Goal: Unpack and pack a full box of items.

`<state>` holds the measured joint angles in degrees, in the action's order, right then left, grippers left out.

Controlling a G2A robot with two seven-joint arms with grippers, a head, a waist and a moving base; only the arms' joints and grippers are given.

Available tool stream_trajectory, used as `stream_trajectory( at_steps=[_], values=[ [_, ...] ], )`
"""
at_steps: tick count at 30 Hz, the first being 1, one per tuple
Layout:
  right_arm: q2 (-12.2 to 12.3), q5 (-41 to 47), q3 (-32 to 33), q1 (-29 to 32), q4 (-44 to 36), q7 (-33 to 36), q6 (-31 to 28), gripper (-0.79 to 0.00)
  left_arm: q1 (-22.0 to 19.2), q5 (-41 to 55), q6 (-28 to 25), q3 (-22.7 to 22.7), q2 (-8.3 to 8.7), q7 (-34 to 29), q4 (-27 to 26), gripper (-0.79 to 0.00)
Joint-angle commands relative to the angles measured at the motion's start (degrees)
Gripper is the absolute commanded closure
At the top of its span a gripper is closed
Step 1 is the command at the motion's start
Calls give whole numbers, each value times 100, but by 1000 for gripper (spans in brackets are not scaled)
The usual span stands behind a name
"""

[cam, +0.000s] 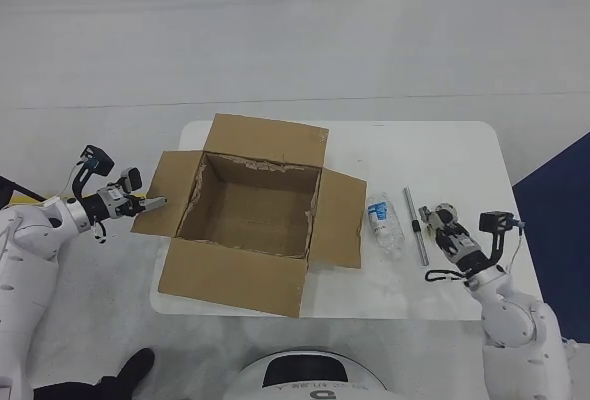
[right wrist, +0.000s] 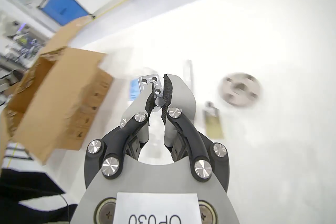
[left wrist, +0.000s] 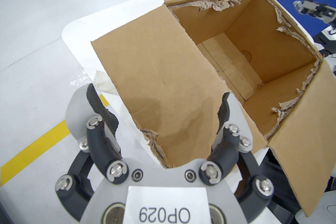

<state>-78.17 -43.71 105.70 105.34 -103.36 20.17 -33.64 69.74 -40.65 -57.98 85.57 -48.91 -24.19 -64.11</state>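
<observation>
1. Four flaps of the cardboard box (cam: 230, 278) are folded outward. The box stands upright on the left part of the surface (cam: 415, 150) with its opening facing up. Its long axis runs from side to side across the surface, and the bare cardboard floor is visible.
2. The left end effector (left wrist: 157, 93) is spread wide at the left side of the box. It points toward the box, and the torn edge of the left-hand flap (cam: 165, 195) lies between its fingers (left wrist: 101, 107). Whether they touch the flap cannot be told.
3. The right end effector (right wrist: 158, 89) is closed on a small metal bracket (right wrist: 149, 80) with drilled holes. It is over the right part of the surface, well apart from the box.
4. A water bottle (cam: 385, 222) lies on its side just to the right of the right-hand flap. Its long axis runs from the far edge toward the near edge.
5. A metal rod (cam: 416, 225) lies just beside the bottle, roughly parallel to it, between the bottle and the right end effector.
6. A round metal flange (right wrist: 240, 89) lies flat on the surface near the right end effector.
</observation>
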Motion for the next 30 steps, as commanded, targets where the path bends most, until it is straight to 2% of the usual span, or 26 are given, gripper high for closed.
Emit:
stream_trajectory(
  at_steps=[1,5,10,12,14,17,22,26,30],
  values=[
    [7,284,-400,-88,-489,506,-42,0,0,0,0,0,0,0,0,-785],
    [-4,-658,-1441,-283,-1474,1041,313,0,0,0,0,0,0,0,0,-785],
    [-44,-2347,-3062,-565,-1992,1321,586,0,0,0,0,0,0,0,0,-785],
    [-77,-3109,-3661,-720,-2007,1250,909,0,0,0,0,0,0,0,0,-785],
    [-132,-3671,-4229,-937,-1834,1139,1368,0,0,0,0,0,0,0,0,-785],
    [-243,-4062,-4777,-1438,-1448,1160,2204,0,0,0,0,0,0,0,0,-785],
    [-469,-4126,-5422,-2359,-524,1653,3316,0,0,0,0,0,0,0,0,-785],
    [-679,-4080,-5855,-3122,305,2279,3995,0,0,0,0,0,0,0,0,-785],
    [-881,-4224,-6211,-3675,894,2534,4709,0,0,0,0,0,0,0,0,-785]
  ],
)
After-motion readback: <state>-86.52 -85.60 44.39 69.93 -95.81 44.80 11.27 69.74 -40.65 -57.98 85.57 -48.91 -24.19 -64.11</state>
